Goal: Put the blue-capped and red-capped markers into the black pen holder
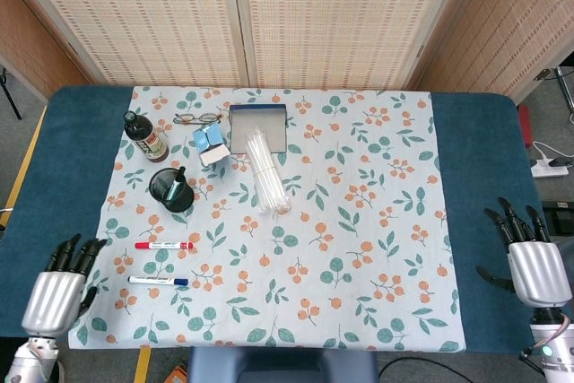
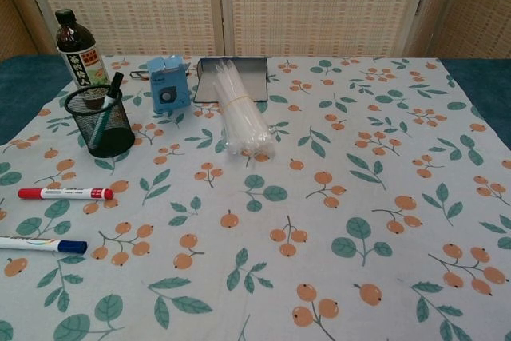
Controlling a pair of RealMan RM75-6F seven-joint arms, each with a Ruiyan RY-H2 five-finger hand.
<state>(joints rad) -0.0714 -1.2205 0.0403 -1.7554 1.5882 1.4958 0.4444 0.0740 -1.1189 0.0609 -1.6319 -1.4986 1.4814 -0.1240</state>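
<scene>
- My left hand sits at the near left edge of the table, at the border of the floral cloth; its fingers are spread and hold nothing.
- My right hand rests at the near right, on the blue table covering well off the cloth, fingers apart and empty.
- Neither hand shows in my chest view.
- The red-capped marker lies flat on the cloth at the near left, cap pointing left, just right of my left hand but not touching it.
- The blue-capped marker lies parallel to it, a little nearer to me, cap to the right.
- The black pen holder stands upright, farther back than both markers, with a dark pen leaning inside it.
- A dark bottle stands behind the holder, towards the far left.
- A small blue box sits to the right of the bottle, with spectacles beyond it.
- A bundle of clear tubes lies along the cloth, its far end against a grey tray.
</scene>
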